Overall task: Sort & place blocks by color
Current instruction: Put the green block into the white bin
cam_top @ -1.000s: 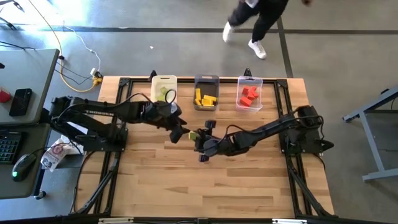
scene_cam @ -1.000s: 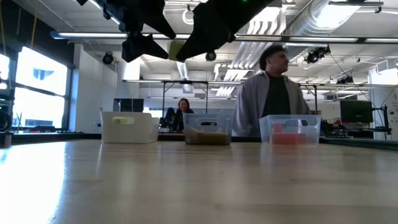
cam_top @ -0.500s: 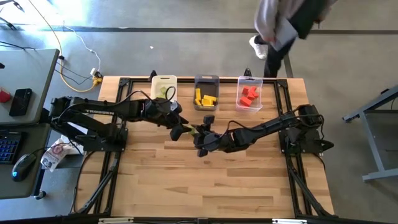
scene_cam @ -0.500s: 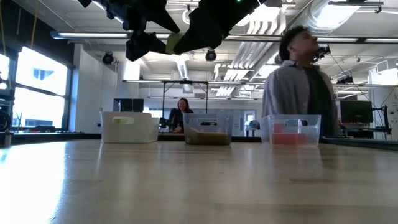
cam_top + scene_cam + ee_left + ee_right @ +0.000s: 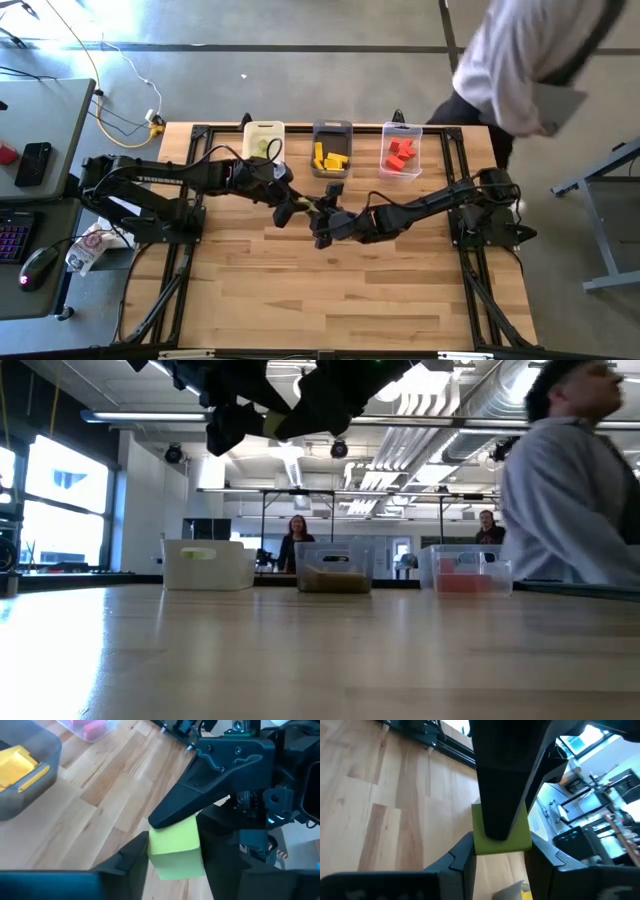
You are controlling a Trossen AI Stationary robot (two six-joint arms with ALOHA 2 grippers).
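One light green block (image 5: 175, 847) hangs in the air over the table's middle, between both grippers; it also shows as the green block (image 5: 502, 840), the block (image 5: 306, 208) and the block (image 5: 277, 423). My left gripper (image 5: 174, 857) reaches it from the left and my right gripper (image 5: 501, 849) from the right. In the high view the left gripper (image 5: 291, 211) and right gripper (image 5: 318, 216) meet tip to tip. Other green, yellow and red blocks lie in the three bins. My left gripper pinches the green block between its two fingers, on opposite side faces (image 5: 156, 851). It comes about level from the table's left. The block is lifted clear of the table. My right gripper also pinches the block on two opposite faces (image 5: 481, 844), about level from the table's right and crosswise to the left gripper's fingers. One right finger (image 5: 200, 795) lies over the block's top in the left wrist view.
Along the far edge stand a white bin (image 5: 264, 140) with green blocks, a dark grey bin (image 5: 331, 150) with yellow blocks and a clear bin (image 5: 402, 152) with red blocks. A person (image 5: 530, 60) walks past the table's far right corner. Bare wood lies toward the near edge.
The two grippers have drawn together over the table's middle, the right one moving a little toward the left and far edge until its tips meet the left gripper's. The person behind the table has walked to the right.
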